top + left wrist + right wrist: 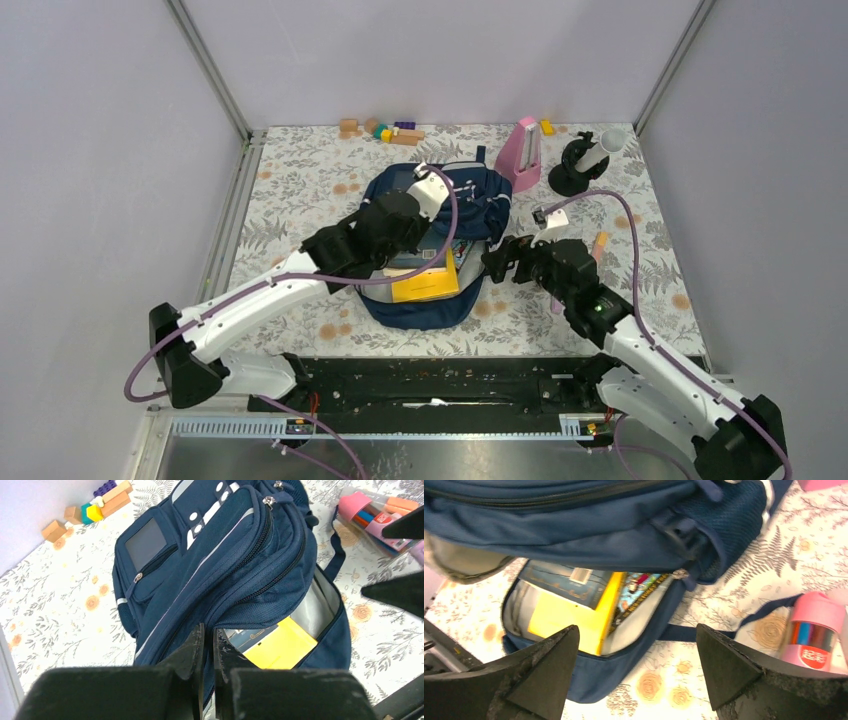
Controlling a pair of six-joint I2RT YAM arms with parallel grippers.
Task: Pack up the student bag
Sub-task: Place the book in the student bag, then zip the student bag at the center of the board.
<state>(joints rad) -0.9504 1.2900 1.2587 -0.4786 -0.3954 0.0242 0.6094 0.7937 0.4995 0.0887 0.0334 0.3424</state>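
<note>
Lying open, student bag [225, 555] — book [280, 647] inside

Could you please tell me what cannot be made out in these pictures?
Left wrist: whether the shut left end effector pinches the student bag; its fingers cover the contact.
Right wrist: books, titles blurred, partly under the flap.
Right wrist: pink pen case, cut off at the right edge.

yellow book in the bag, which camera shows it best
Right wrist: it looks straight into the open student bag, so most of the yellow book shows, with a dark book lying over its top. Left wrist catches only a corner behind the shut left gripper. Top external gives only a small yellow patch.
</note>
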